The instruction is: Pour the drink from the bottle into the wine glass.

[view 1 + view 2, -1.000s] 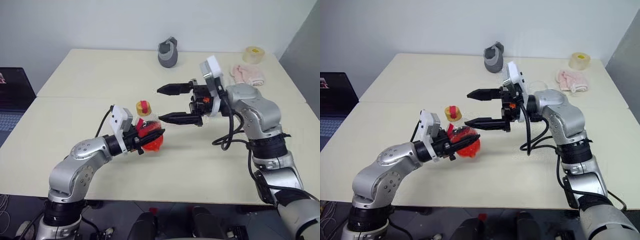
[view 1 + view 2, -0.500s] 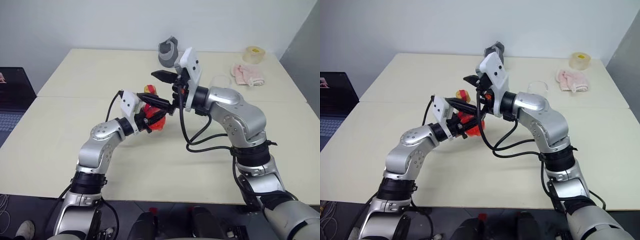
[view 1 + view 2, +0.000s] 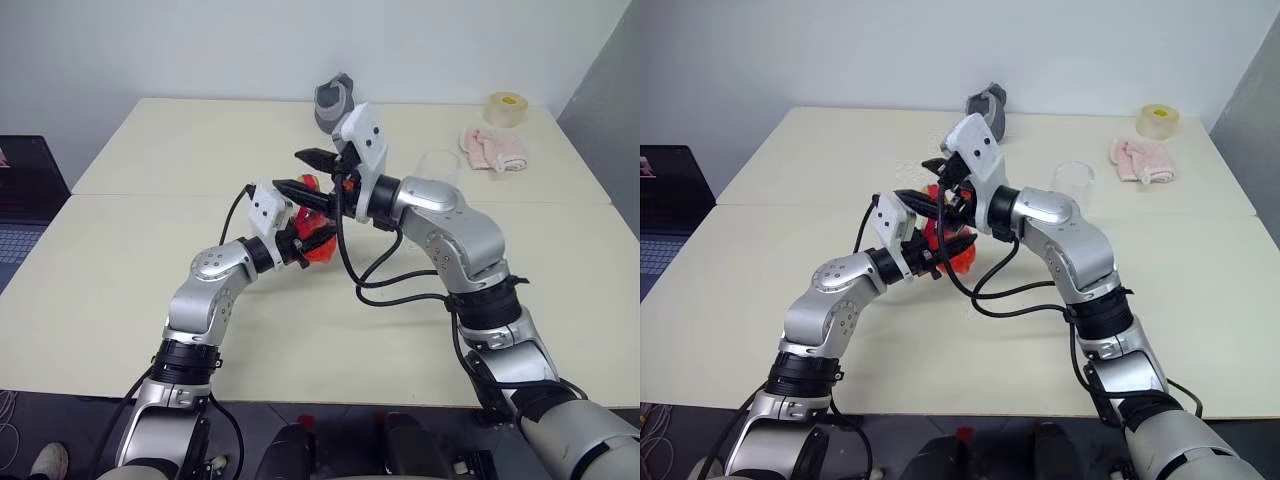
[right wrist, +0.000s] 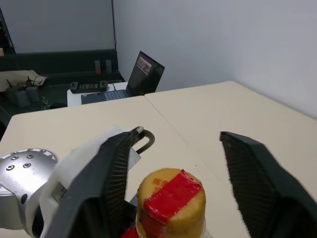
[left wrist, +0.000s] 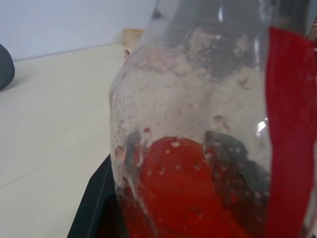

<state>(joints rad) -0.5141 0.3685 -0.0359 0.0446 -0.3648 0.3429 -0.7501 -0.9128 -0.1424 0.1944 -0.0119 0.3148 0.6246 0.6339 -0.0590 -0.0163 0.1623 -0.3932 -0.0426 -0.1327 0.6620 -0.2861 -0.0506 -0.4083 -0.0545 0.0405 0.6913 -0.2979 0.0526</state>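
Note:
My left gripper (image 3: pixel 298 246) is shut on the rounded body of the bottle (image 3: pixel 320 240), holding it above the middle of the table. In the left wrist view the bottle (image 5: pixel 198 124) is close up, with the red drink (image 5: pixel 178 198) low inside and a red label strip. My right gripper (image 4: pixel 181 133) reaches in from the right, open. Its fingers (image 4: pixel 114 168) stand on either side of the yellow-and-red cap (image 4: pixel 171 201) with a gap on each side. The clear wine glass (image 3: pixel 437 166) stands on the table behind my right forearm.
A grey cup-like object (image 3: pixel 335 102) sits at the table's far edge. A roll of tape (image 3: pixel 508 108) and a pink cloth (image 3: pixel 493 148) lie at the far right. A laptop (image 3: pixel 25 200) stands off the table's left side.
My left arm brought the bottle forward, then held still. My right gripper swung left to the bottle's top, and its wide-open fingers have narrowed around the cap.

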